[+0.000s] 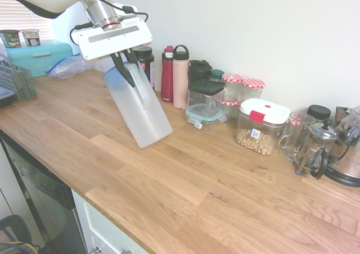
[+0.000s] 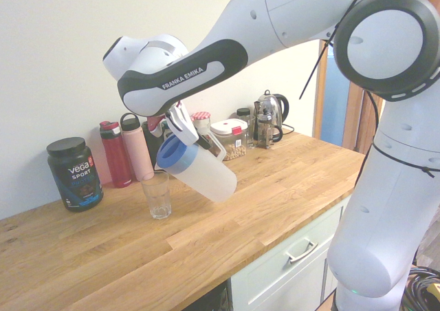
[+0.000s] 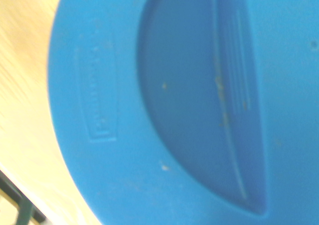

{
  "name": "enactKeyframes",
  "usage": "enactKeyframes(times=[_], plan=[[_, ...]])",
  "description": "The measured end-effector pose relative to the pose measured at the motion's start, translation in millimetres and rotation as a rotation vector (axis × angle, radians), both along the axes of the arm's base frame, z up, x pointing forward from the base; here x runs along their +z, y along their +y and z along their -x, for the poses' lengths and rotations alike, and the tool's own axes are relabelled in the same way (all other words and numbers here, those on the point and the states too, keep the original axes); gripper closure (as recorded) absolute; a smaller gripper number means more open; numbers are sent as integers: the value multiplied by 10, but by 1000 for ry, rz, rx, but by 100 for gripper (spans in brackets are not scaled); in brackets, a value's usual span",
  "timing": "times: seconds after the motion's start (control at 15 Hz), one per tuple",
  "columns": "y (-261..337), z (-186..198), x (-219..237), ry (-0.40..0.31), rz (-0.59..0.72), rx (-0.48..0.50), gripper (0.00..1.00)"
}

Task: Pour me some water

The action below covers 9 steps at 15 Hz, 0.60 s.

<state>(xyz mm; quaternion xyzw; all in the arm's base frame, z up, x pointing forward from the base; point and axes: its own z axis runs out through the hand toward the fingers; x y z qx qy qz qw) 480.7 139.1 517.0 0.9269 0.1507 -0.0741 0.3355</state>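
And here's the jug (image 1: 138, 110), one of them, leaning well over above the wooden counter (image 1: 191, 181), its blue lid (image 2: 176, 154) higher than its base; any water inside can't be made out through the frosted wall. The gripper (image 1: 135, 77) has its fingers closed on the white handle (image 1: 147, 91), reaching down from above, with the wrist slanted and the forearm stretching across over the counter. Right by the lid stands one clear drinking glass (image 2: 157, 197), upright, the nearest thing in the way; whether jug and glass touch, I can't tell. Out towards the wall, it's two bottles side by side, one red (image 1: 167, 77), one pink (image 1: 180, 80), then a single dark Vega Sport tub (image 2: 74, 175). Along the row we go: one dark-lidded clear container (image 1: 206, 94), one teal-lidded one (image 1: 203, 116), three jars with red-checked lids (image 1: 253, 84), and one white-lidded cereal box (image 1: 261, 127). Beyond that, one glass mug (image 1: 295, 136), one French press (image 1: 316, 147) and one kettle (image 2: 275, 108). At the far end, two small cups (image 1: 20, 38) sit on a teal box (image 1: 38, 58), with one grey rack (image 1: 19, 80) near it.
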Motion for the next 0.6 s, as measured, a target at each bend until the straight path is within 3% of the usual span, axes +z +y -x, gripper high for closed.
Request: enactKeyframes(times=[0.6], plan=[[185,-289,-104,11,212,-8,100]])
